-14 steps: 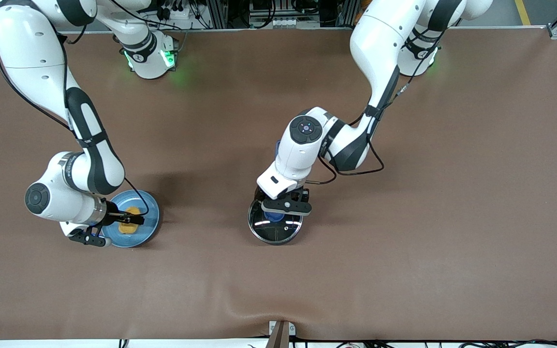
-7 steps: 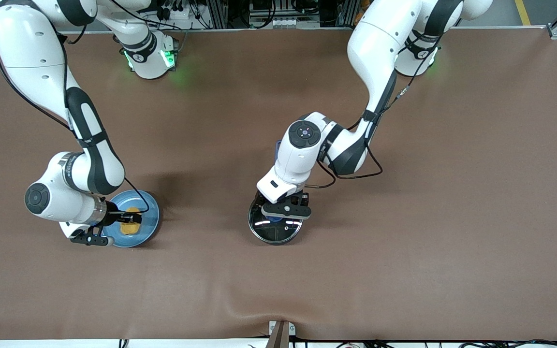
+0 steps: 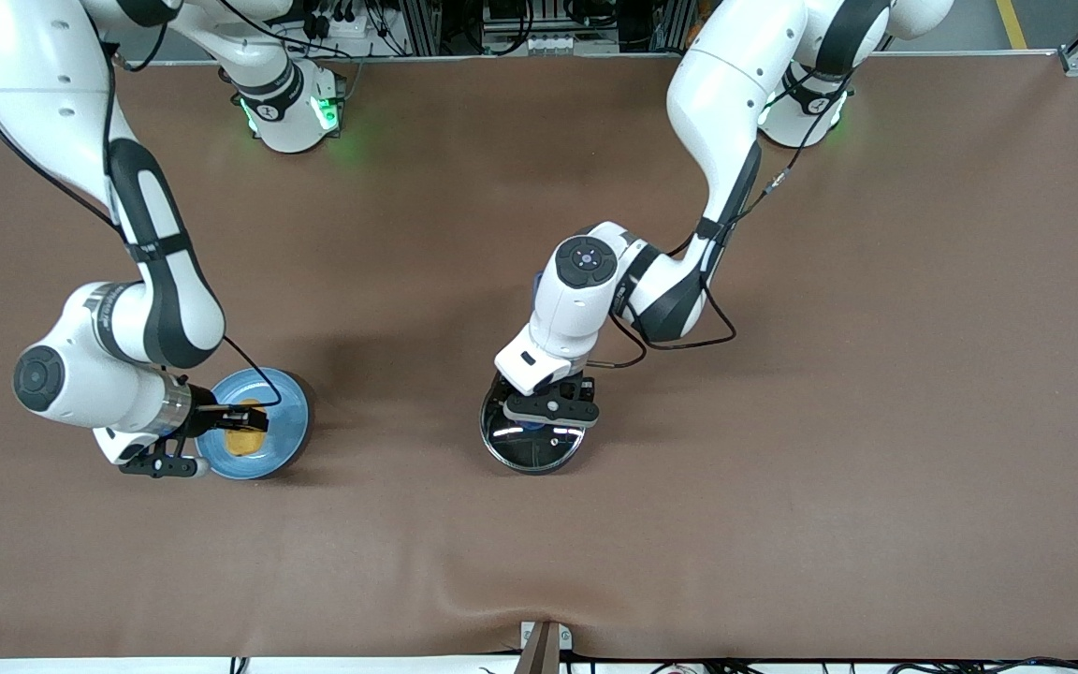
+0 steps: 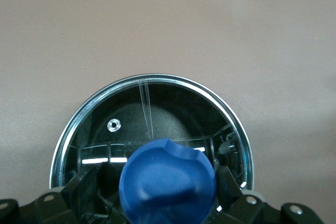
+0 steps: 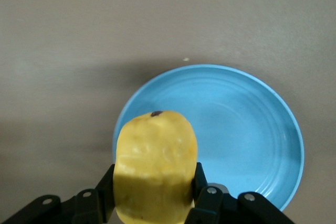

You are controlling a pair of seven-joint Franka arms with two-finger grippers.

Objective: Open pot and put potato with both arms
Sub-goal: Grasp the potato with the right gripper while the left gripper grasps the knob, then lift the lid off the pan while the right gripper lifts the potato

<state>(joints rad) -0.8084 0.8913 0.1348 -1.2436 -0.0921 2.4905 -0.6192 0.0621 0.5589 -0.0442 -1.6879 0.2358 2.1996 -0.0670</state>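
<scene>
Right gripper (image 3: 238, 429): jaws clamped on the potato (image 5: 156, 166), one finger (image 5: 206, 203) against each long side. The potato is clear of the plate (image 5: 247, 129) and hangs above it. The plate lies flat on the brown surface (image 3: 782, 468) toward the right arm's end.

Left gripper (image 3: 546, 412): jaws set down over the lid (image 4: 173, 108), with the blue knob (image 4: 167, 183) between them. A finger (image 4: 231, 182) stands at each side of the knob; whether they press on it cannot be told. The lid sits level on the pot (image 3: 533, 438), near the middle of the surface. The pot's blue handle (image 3: 538, 285) shows only as a sliver past the left arm's wrist.

Pot and plate stand well apart.
</scene>
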